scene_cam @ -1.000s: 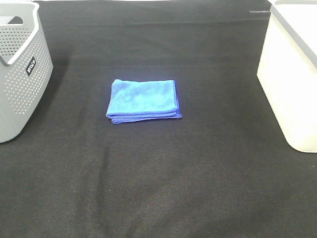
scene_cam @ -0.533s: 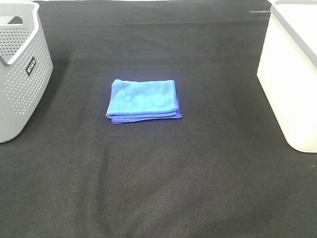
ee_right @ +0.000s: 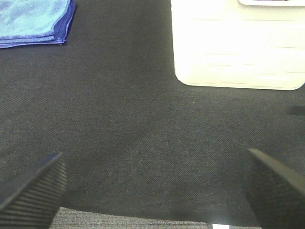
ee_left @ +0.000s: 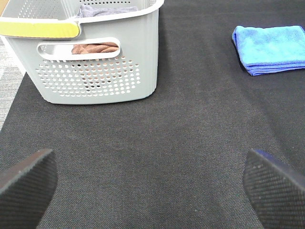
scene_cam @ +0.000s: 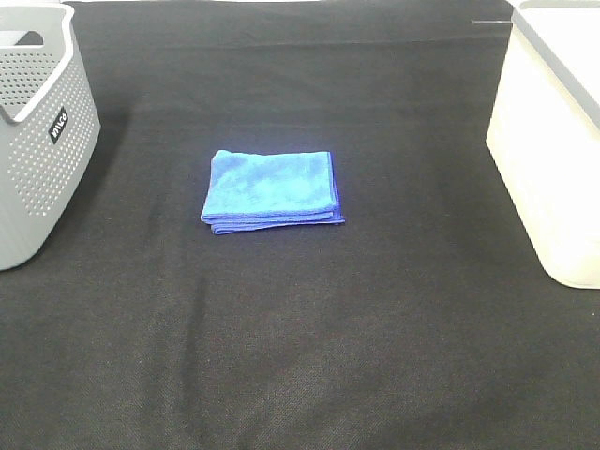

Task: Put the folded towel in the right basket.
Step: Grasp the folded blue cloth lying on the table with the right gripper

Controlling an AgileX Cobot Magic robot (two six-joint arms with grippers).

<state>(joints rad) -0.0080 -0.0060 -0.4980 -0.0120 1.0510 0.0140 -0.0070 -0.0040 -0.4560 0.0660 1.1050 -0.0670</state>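
Observation:
A folded blue towel (scene_cam: pixel 271 190) lies flat on the black table cloth near the middle. It also shows in the left wrist view (ee_left: pixel 270 49) and in the right wrist view (ee_right: pixel 34 22). The right basket (scene_cam: pixel 553 141) is white and stands at the right edge; its wall shows in the right wrist view (ee_right: pixel 236 47). My left gripper (ee_left: pixel 150 183) is open, well above bare cloth near the left basket, well apart from the towel. My right gripper (ee_right: pixel 152 188) is open, over bare cloth near the table's front edge, in front of the white basket. Neither gripper shows in the exterior high view.
A grey perforated basket (scene_cam: pixel 37 131) stands at the left edge; in the left wrist view (ee_left: pixel 95 52) it holds brown and grey cloths. The table's front edge shows in the right wrist view (ee_right: pixel 143 220).

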